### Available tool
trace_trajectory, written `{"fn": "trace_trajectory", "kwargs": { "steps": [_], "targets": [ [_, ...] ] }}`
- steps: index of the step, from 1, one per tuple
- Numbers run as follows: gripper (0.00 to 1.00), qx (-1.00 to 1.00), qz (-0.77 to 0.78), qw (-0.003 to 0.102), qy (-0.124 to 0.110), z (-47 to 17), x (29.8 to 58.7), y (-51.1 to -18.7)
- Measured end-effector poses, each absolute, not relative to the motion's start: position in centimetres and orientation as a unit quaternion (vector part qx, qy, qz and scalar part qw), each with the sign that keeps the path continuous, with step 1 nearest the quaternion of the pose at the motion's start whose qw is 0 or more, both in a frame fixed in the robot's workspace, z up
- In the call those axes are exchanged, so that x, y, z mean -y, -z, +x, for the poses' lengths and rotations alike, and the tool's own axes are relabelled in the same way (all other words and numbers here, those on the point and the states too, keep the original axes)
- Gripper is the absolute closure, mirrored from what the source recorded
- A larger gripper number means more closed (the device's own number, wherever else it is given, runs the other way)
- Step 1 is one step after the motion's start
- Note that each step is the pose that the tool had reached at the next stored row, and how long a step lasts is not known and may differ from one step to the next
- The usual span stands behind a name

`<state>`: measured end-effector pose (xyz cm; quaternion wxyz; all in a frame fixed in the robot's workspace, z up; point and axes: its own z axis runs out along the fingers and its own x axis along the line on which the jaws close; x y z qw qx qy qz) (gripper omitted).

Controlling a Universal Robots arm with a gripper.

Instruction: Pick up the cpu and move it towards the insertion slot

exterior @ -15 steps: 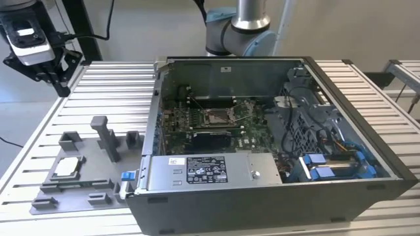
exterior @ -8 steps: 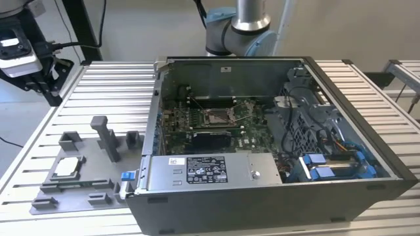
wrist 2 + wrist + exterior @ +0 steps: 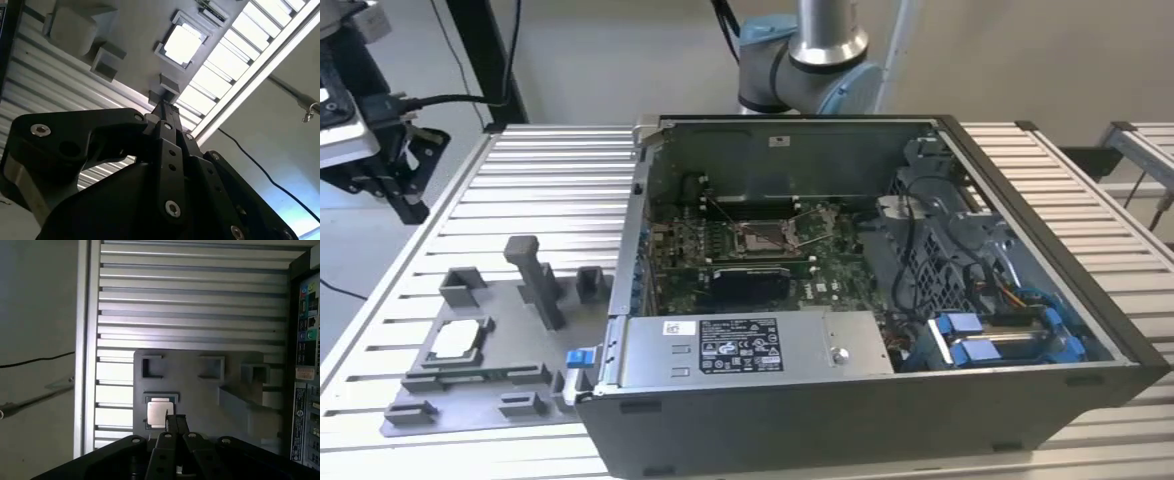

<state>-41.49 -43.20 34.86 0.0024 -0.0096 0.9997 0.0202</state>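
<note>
Black and built of bolted linkage arms, the robot's two-fingered gripper [image 3: 175, 418] stands nearest the lens in both wrist views. Its slim jaws are closed against each other with nothing caught between them. Well below the tips and off to one side lies the cpu [image 3: 158, 413], a flat square chip with a silver-grey metal top, seated level in a square nest of a grey plastic fixture plate [image 3: 200, 392]. The tips do not touch the chip. In the second wrist view the gripper [image 3: 167, 106] points towards the cpu [image 3: 182, 44], which glares bright in that nest.

In the exterior view the cpu [image 3: 456, 341] rests at eight o'clock on the fixture plate [image 3: 474, 405]. The plate lies on a ribbed aluminium table [image 3: 534, 190], just beside a dark grey open computer case [image 3: 854, 425]. A grey upright post [image 3: 531, 275] rises from the plate at two o'clock of the chip.

Inside the case come first a silver power supply box [image 3: 827, 345], then a green motherboard [image 3: 834, 272]. The insertion slot [image 3: 761, 235], a square socket with a shiny metal frame and brownish centre, sits near the picture's middle, at two o'clock from the cpu and well apart from it. A black rectangular component [image 3: 747, 287] lies at the slot's six o'clock. Farthest, at twelve o'clock, the silver and blue-grey arm base [image 3: 807, 60] stands behind the case.
</note>
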Motion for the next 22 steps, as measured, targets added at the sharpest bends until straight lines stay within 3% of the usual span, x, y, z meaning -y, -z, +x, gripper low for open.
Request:
{"fn": "trace_trajectory", "kwargs": {
  "steps": [13,14,22],
  "targets": [
    [1.00,-1.000,-0.010,0.002,-0.020,-41.92,43.20,-34.60],
    [0.00,-1.000,-0.010,0.002,-0.020,-41.92,43.20,-34.60],
    [0.00,-1.000,-0.010,0.002,-0.020,-41.92,43.20,-34.59]
  ]
}}
